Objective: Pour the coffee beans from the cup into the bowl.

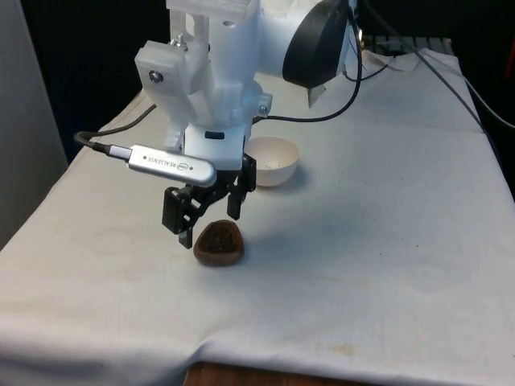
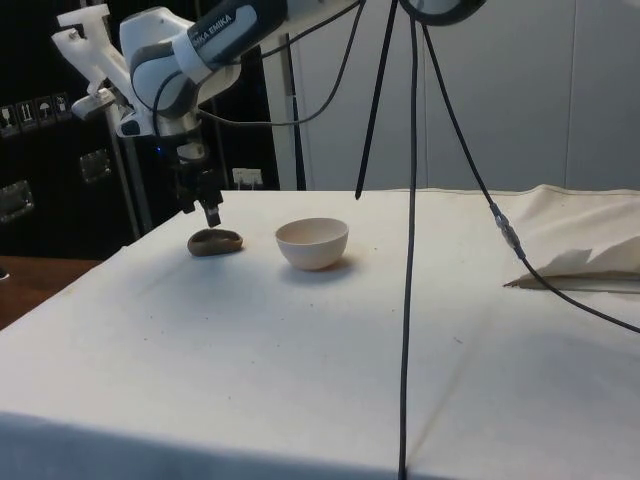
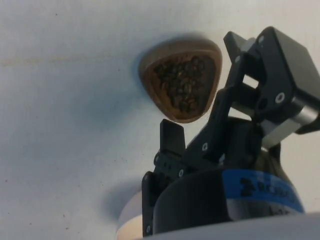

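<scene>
A: Brown wooden cup (image 1: 219, 243) sits on the white cloth (image 1: 362, 265), full of coffee beans (image 3: 184, 83). Upright, rim up.

B: Pincer position?

A: Black gripper (image 1: 211, 215) hangs just above the cup, not touching it. Front view: fingers straddle the cup's far edge, one toward the front view's left, one toward its right. Side view: gripper (image 2: 201, 207) above the cup (image 2: 214, 242), clear gap between.

B: Jaws?

A: Apart, holding nothing. Wrist view shows one finger (image 3: 171, 136) near the cup's rim, the cup (image 3: 181, 79) just beyond the fingertips.

B: Bowl?

A: Cream bowl (image 1: 273, 160) stands behind the cup, nearer the robot, close by but apart. Side view: bowl (image 2: 312, 243) just beside the cup.
</scene>
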You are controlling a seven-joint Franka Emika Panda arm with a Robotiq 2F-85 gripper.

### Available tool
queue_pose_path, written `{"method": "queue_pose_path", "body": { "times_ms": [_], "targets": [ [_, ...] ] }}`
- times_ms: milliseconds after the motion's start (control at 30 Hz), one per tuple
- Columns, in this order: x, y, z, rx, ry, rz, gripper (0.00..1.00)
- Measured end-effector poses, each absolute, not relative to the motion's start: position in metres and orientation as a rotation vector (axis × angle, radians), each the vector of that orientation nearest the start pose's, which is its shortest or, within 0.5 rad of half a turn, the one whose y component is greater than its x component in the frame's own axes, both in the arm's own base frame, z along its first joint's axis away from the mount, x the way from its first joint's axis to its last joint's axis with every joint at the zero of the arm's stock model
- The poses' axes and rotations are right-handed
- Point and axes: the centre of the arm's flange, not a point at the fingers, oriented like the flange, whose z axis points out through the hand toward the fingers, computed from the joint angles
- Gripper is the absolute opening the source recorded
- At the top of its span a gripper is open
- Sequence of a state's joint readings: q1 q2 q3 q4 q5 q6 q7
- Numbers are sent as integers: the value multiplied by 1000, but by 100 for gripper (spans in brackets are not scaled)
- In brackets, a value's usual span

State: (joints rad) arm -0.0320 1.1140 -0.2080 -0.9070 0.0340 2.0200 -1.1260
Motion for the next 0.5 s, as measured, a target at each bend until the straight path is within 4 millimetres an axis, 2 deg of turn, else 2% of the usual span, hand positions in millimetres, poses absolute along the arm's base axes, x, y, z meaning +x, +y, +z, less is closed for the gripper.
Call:
{"method": "queue_pose_path", "body": {
  "times_ms": [500],
  "targets": [
    [780, -119, 203, -2803, -1654, 177, 100]
  ]
}}
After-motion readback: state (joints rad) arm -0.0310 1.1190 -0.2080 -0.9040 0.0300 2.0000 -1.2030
